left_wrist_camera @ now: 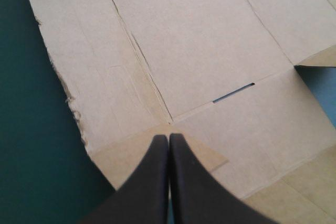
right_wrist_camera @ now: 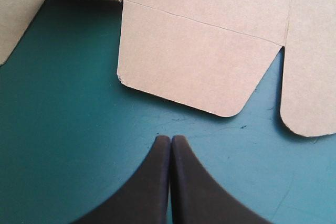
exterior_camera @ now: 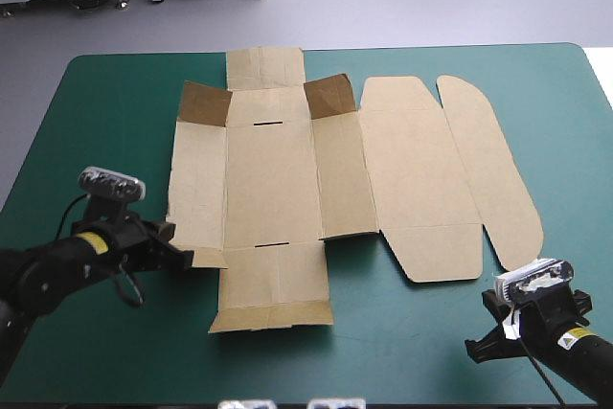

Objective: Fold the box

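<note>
The brown box (exterior_camera: 278, 170) lies as a flat cut sheet in the middle of the teal-green table, its lid panels spread to the right. Two small flaps at its far corners (exterior_camera: 330, 96) stand slightly raised. My left gripper (exterior_camera: 184, 258) is shut, its tip resting over the small flap at the sheet's near left corner (left_wrist_camera: 121, 156). In the left wrist view the left gripper (left_wrist_camera: 169, 136) points along a crease toward a slot (left_wrist_camera: 233, 92). My right gripper (exterior_camera: 476, 347) is shut over bare cover, a short way from the rounded lid flap (right_wrist_camera: 194, 66), and the right gripper (right_wrist_camera: 170, 137) holds nothing.
The near-left edge of the sheet (left_wrist_camera: 71, 103) is torn and ragged. Teal-green cover (exterior_camera: 115, 112) lies open to the left of the box and along the near edge (exterior_camera: 402, 352). A long rounded tab (exterior_camera: 493, 170) reaches toward the table's right side.
</note>
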Tool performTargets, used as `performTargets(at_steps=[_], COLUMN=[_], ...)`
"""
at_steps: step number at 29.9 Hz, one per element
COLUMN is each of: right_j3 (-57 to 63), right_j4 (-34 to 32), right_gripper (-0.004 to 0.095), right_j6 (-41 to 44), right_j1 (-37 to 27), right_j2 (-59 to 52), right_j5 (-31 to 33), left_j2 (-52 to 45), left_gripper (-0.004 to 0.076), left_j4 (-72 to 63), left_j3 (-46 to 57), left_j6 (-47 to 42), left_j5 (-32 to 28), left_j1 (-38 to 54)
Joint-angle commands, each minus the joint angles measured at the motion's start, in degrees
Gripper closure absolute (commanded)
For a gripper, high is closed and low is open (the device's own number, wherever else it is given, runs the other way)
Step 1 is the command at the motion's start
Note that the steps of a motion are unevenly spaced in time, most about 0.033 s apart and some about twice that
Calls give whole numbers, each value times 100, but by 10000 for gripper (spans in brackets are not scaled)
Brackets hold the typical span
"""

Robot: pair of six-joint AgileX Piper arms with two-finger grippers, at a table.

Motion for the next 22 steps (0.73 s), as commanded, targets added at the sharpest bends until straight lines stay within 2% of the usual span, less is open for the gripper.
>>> performTargets(at_steps=[1,5,9,13,15,19,22], right_j3=[-145,-145,-145,-145,-145,-145,-145], right_j4=[145,160,181,173,173,173,183], right_gripper=[926,926,926,926,926,926,926], right_j6=[-69,-69,-69,-69,-69,-69,-69], right_j1=[-3,-3,-3,-3,-3,-3,-3], right_j2=[28,28,28,28,28,28,28], right_j5=[-295,-228,-219,-219,-219,-219,-219], left_j2=[761,1385,1740,2012,2153,2420,2657], left_gripper=[731,713,708,708,710,703,645], left_j4=[-36,-191,-1585,-2882,-3134,-3676,-3848], left_j3=[-609,-944,-1043,-1043,-1043,-1043,-1043], left_j6=[277,608,1747,3055,3080,2964,3078], left_j5=[-366,-321,-178,727,1039,1152,1363], left_j1=[-9,223,1104,2519,3170,4037,4272])
